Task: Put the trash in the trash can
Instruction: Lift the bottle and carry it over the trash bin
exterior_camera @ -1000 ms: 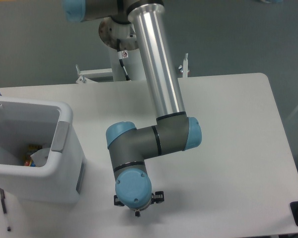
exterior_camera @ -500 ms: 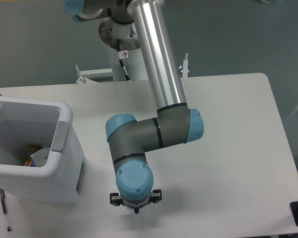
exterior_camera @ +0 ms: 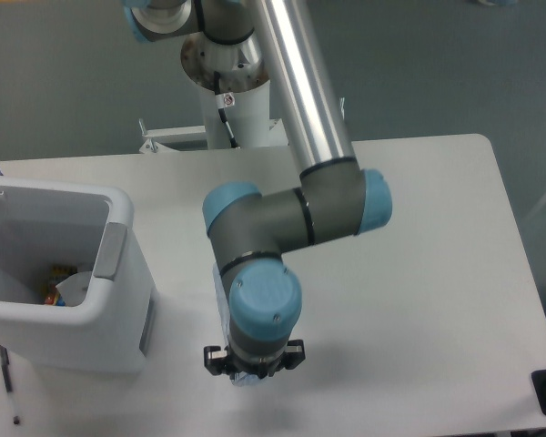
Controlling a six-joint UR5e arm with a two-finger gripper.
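Pincer (exterior_camera: 253, 362) hidden under arm's blue wrist cap, state can't tell; clear bluish plastic bottle (exterior_camera: 222, 305) beside wrist; boxy white plastic bin w/ grey side panels (exterior_camera: 118, 300) at left on white desk (exterior_camera: 437, 273).

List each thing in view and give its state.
Trash can: upright, open-topped, some items inside.
Bottle: mostly hidden behind the arm's wrist, off the table.
Gripper: pointing down, under the wrist; jaws hidden.
Table: white.
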